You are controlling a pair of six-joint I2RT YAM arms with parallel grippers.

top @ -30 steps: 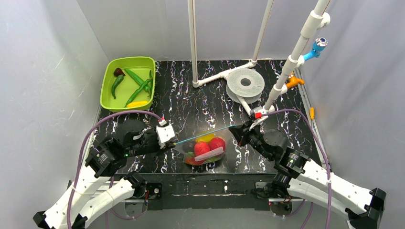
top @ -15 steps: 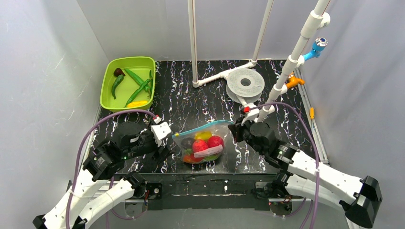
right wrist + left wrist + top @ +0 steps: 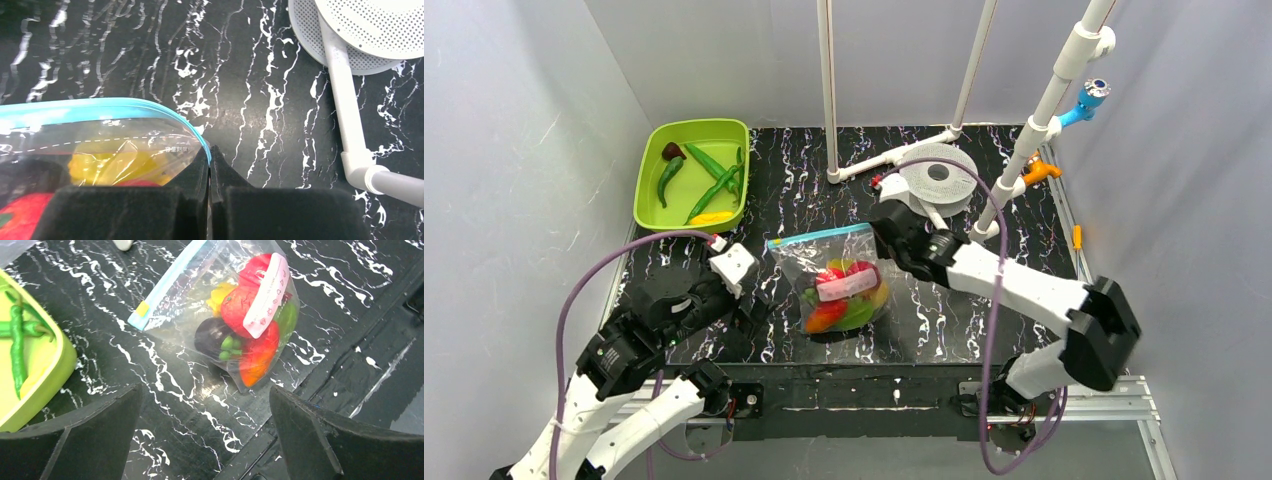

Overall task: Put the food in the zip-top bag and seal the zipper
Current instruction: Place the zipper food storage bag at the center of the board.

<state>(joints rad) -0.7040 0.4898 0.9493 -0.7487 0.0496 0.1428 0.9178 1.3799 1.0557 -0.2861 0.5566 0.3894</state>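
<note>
The zip-top bag is a clear plastic bag on the black marbled table, mid-way between the arms. It holds the food: red, yellow, green, orange and dark purple pieces, under a white label. The zipper is a light-blue strip along the bag's far edge. My right gripper is shut on the zipper's right end, its jaws pressed together. My left gripper stands wide open to the left of the bag, apart from it, with nothing between its fingers.
A lime-green tray with green peppers sits at the back left; its rim shows near the left gripper. A white perforated disc and white posts stand behind the bag.
The left gripper opened, let go of the bag's left corner and drew back to the left. The right gripper carried the zipper's right end toward the back left, and the bag shifted with it.
</note>
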